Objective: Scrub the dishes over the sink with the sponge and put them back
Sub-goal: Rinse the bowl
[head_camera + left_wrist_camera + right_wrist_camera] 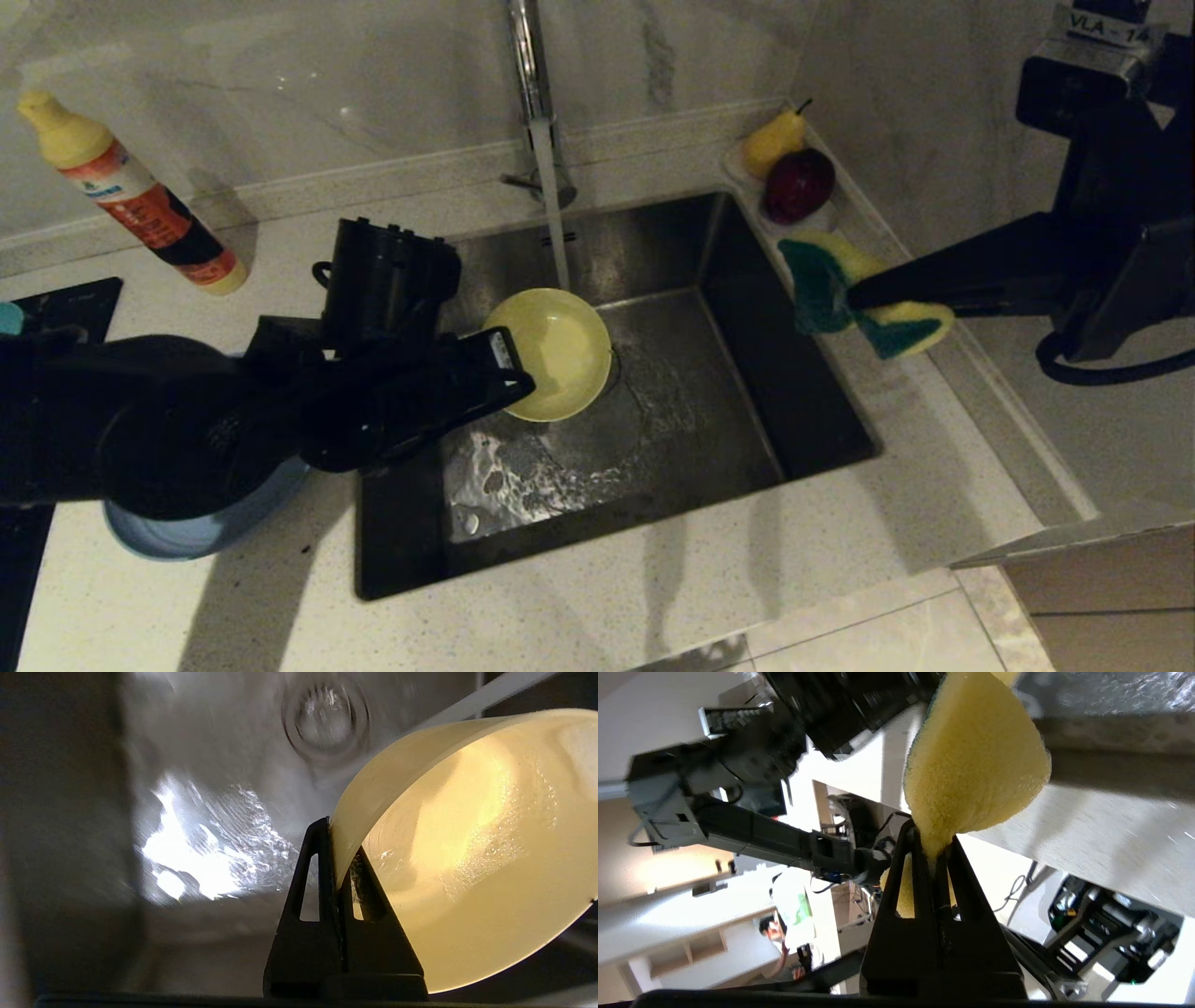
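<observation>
My left gripper [518, 371] [340, 858] is shut on the rim of the pale-yellow bowl [560, 353] [472, 858], holding it tilted over the steel sink [747, 392] under the running tap [534, 84]. One finger is inside the wet bowl, the other outside. My right gripper [854, 297] [933, 844] is shut on the yellow and green sponge [864, 294] [971, 760], up in the air over the sink's right rim, apart from the bowl. The light-blue plate [205, 527] lies on the counter at the left, mostly hidden by my left arm. The drain strainer [325, 715] shows below the bowl.
A squeeze bottle [131, 196] with a yellow cap leans against the back wall at the left. A white dish [742, 168] with a yellow pear [773, 142] and a dark red fruit [799, 184] sits at the sink's back right corner. A dark cooktop [65, 303] lies at the far left.
</observation>
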